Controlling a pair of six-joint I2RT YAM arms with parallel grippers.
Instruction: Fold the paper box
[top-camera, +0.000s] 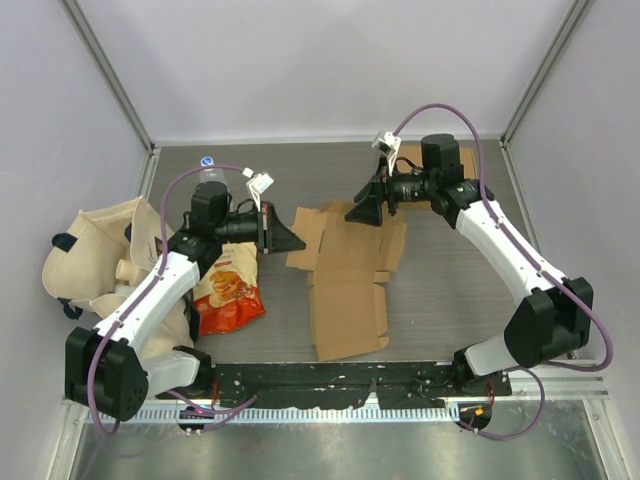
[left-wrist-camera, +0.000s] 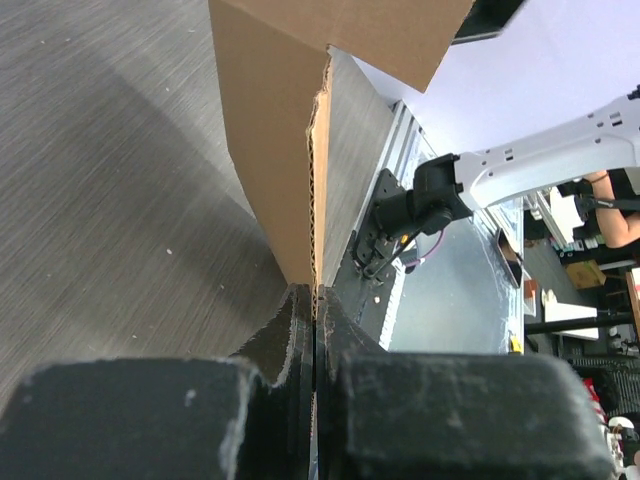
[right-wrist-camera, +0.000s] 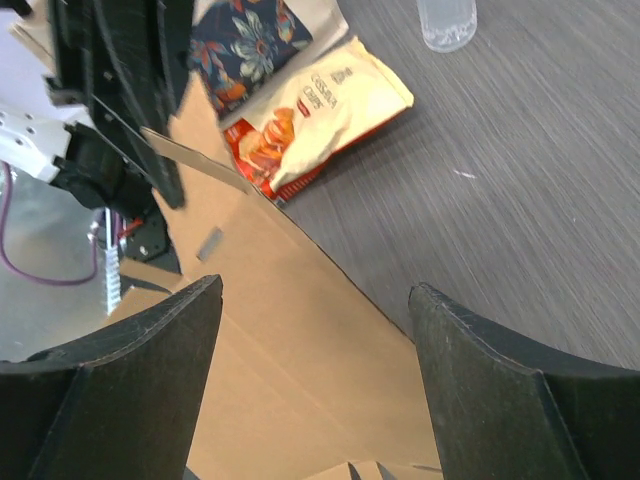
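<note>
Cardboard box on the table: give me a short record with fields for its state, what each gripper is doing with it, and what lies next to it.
Box: cardboard box, unfolded, mostly flat at mid-table
Left: left gripper shut on a flap edge at the box's left side
Right: right gripper open over the box's far part, holding nothing
Neighbours: snack bag just left of the box; cloth bag further left
Fold status: walls not yet formed

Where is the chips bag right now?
In the top view, the chips bag lies left of the cardboard, beside the cloth bag.
</note>
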